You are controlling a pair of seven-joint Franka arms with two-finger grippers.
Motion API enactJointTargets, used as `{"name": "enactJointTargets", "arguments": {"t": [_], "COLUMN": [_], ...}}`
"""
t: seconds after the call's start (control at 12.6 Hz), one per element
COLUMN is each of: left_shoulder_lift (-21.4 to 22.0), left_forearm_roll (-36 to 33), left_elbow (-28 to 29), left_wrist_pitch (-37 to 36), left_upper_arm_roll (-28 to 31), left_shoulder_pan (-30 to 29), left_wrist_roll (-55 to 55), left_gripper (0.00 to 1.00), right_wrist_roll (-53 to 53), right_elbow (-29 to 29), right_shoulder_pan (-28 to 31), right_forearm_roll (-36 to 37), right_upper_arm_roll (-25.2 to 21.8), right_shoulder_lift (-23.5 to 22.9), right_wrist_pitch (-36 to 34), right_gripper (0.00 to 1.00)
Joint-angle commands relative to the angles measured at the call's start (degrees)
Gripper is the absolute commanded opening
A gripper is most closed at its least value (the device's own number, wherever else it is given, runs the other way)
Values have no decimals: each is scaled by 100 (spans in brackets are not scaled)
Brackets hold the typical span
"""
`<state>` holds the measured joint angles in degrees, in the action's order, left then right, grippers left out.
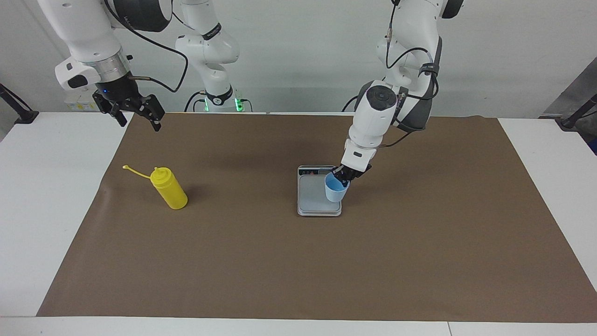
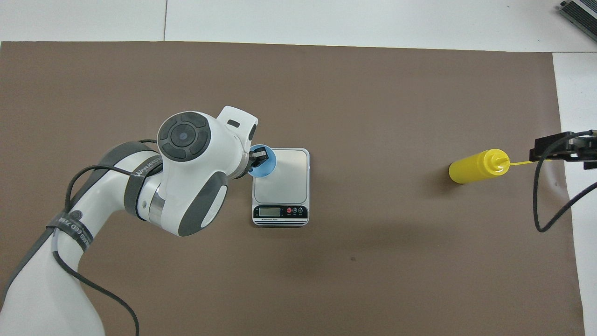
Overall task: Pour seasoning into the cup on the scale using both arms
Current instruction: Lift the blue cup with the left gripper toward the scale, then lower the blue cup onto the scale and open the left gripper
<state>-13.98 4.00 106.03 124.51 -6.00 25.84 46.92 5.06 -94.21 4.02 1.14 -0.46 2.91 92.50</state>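
The left claw (image 1: pixel 344 176) pinches the rim of the light blue cup (image 1: pixel 335 189), one finger inside the mouth and one outside, and holds the cup over the edge of the scale (image 1: pixel 313 198) that lies toward the left arm's end of the worktop (image 1: pixel 56 196). The cup stands nearly upright, mouth up and tapering downward, its long axis tipped a little; the frames do not settle whether its base touches the grey weighing plate. In the overhead view the cup (image 2: pixel 266 164) overlaps the corner of the scale (image 2: pixel 284 179) farthest from the robots on that side, with the left claw (image 2: pixel 258 155) at its rim. The scale lies flat near the middle of a brown mat (image 1: pixel 289 261), its long axis running toward and away from the robots and its dark display strip on the edge nearest them.

The yellow seasoning bottle (image 1: pixel 170 189) stands toward the right arm's end of the mat, well apart from the scale. Its nozzle points up and its thin cap strap (image 1: pixel 132 171) trails out toward that end of the worktop. The right claw (image 1: pixel 136 115) waits in the air over that end of the mat, its fingers spread and holding nothing.
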Motion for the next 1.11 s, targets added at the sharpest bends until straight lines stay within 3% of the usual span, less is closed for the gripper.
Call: {"name": "enactJointTargets", "arguments": {"t": [0.0, 0.24, 1.03], "left_shoulder_lift": [-385, -412, -447], "left_forearm_roll": [319, 636, 401], "left_elbow": [-319, -390, -329], "left_wrist_pitch": [-138, -50, -182], "left_upper_arm_roll": [91, 91, 108], "left_shoulder_pan": [237, 237, 298], "left_wrist_roll": [124, 124, 133], "left_gripper": [3, 3, 3], "right_wrist_roll": [39, 39, 21], "right_elbow": [52, 52, 52], "right_shoulder_pan": [55, 55, 46], "right_forearm_roll": [-79, -79, -79], "right_upper_arm_roll": [19, 19, 19], "right_shoulder_lift": [-18, -18, -18], "right_wrist_pitch": [-83, -83, -92], "right_gripper": [100, 100, 100]}}
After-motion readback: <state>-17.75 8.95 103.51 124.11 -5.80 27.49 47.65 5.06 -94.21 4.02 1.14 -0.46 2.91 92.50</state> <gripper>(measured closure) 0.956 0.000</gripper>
